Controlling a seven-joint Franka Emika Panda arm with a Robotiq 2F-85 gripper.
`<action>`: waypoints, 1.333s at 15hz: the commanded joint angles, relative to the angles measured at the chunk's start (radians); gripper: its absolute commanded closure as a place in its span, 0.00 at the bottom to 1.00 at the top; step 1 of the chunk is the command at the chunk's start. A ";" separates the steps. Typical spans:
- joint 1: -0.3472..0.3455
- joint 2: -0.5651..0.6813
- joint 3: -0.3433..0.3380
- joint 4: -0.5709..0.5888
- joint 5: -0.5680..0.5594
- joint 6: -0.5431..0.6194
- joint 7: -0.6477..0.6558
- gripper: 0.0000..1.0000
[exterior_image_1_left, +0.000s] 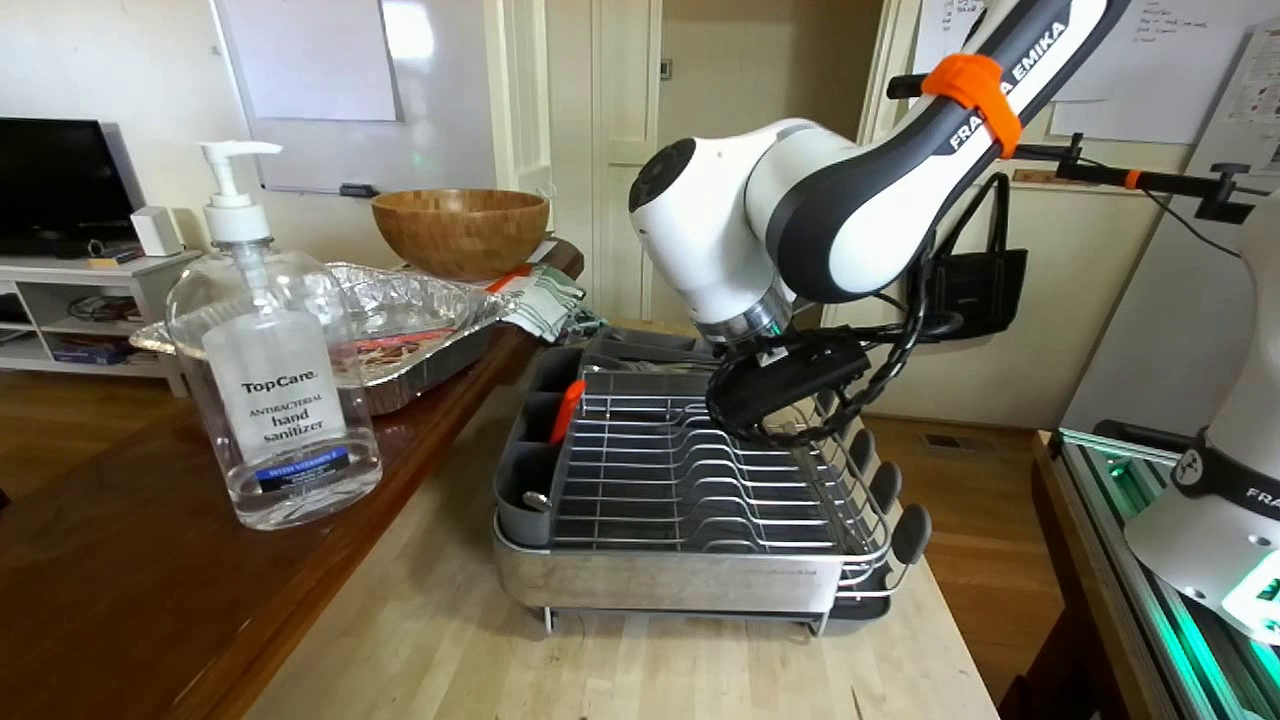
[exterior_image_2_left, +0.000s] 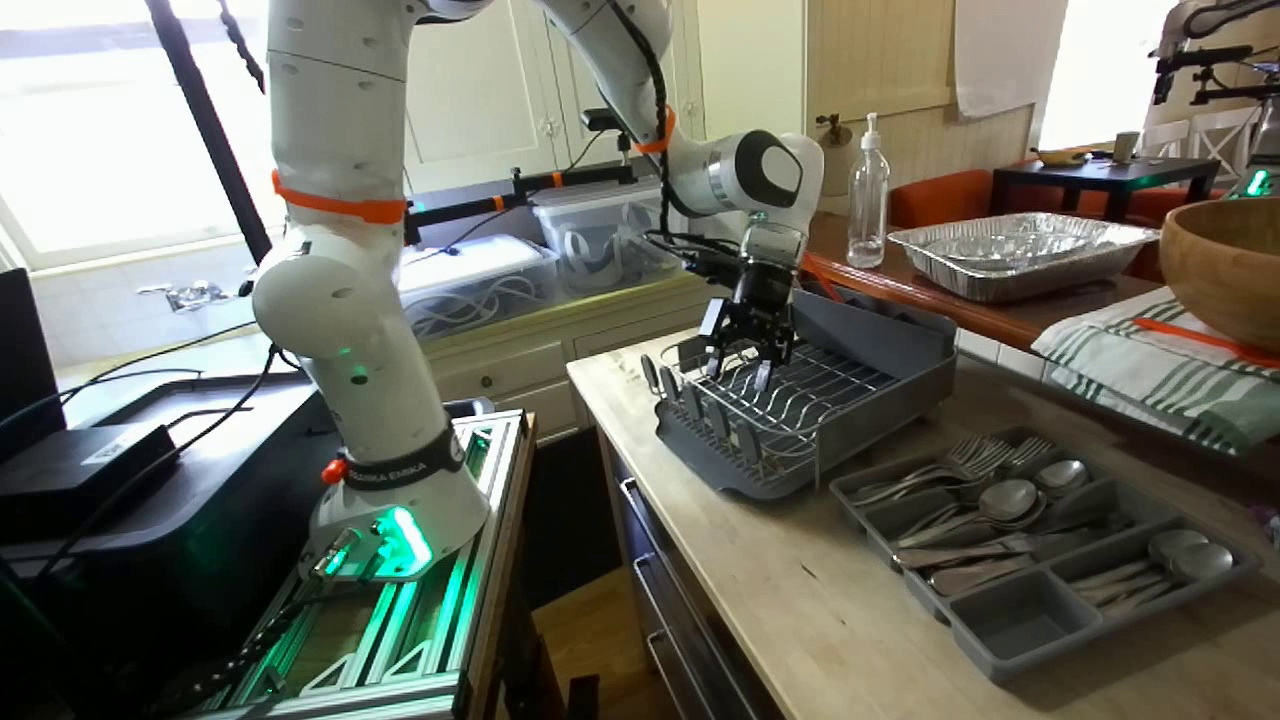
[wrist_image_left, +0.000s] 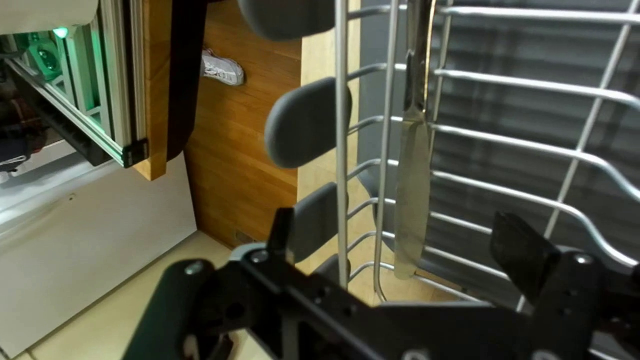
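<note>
A: Here's the black two-fingered claw (wrist_image_left: 392, 227), low in the wrist view, fingers spread wide, nothing in its grip!

B: And closest to it?

A: A long, slim silver metal knife (wrist_image_left: 413, 200), centre of that same frame. It lies on the crosswires of the rectangular silver wire dish rack (exterior_image_1_left: 680, 582), just inside the outer rail (wrist_image_left: 342, 150), and the rack stands on the pale wooden worktop (exterior_image_2_left: 800, 600).

B: How do they line up?

A: The knife's long axis runs nearly top to bottom, roughly square to the line joining the fingertips. Its broad, rounded end shows between them, near midway, but the rail sits in that gap too, on the left! Whether the tips touch any wire, I can't tell.

B: Any lettering?

A: Left of an exterior view, a clear plastic pump bottle (exterior_image_1_left: 285, 400): "TopCare antibacterial hand sanitizer", "with Vitamin E". Upper right, the white-and-black robot arm (exterior_image_1_left: 900, 230) reads "FRANKA EMIKA", partly under an orange strap (exterior_image_1_left: 972, 88). The print on the rack's steel front is too faint.
</note>
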 joint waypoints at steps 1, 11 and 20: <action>0.003 -0.001 0.010 -0.009 0.024 0.055 0.027 0.00; 0.019 0.009 0.020 -0.006 0.016 0.050 0.037 0.00; -0.007 0.056 0.007 -0.026 0.015 0.118 -0.069 0.00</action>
